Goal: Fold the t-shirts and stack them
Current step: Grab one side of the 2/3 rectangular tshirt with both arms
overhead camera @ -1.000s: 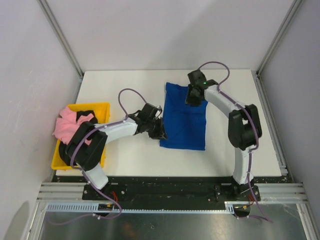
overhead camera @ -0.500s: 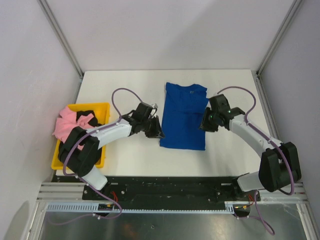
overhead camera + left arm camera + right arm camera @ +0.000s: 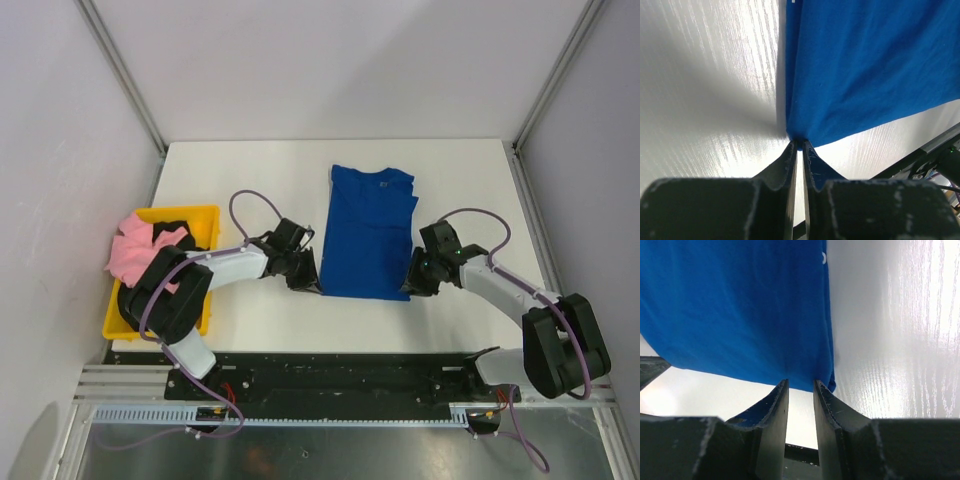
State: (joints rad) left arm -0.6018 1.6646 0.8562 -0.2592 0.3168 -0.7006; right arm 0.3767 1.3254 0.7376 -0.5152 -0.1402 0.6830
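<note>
The royal-blue t-shirt [image 3: 370,235] lies flat on the white table, folded into a long strip with its collar at the far end. My left gripper [image 3: 312,283] is at its near left corner. In the left wrist view the gripper [image 3: 800,146] is shut on that corner of the shirt [image 3: 865,65]. My right gripper [image 3: 408,287] is at the near right corner. In the right wrist view it [image 3: 800,384] is open, its tips straddling the hem of the shirt [image 3: 740,305]. The pink t-shirt [image 3: 135,250] and the black t-shirt [image 3: 180,225] lie crumpled in the bin.
The yellow plastic bin [image 3: 207,212] stands at the table's left edge, the pink cloth hanging over its side. The table's front edge and the metal frame rail [image 3: 340,385] run nearer to me than both grippers.
My right gripper has moved from the shirt's collar end down its right side to the near right corner. My left gripper has shifted slightly nearer, to the near left corner.
</note>
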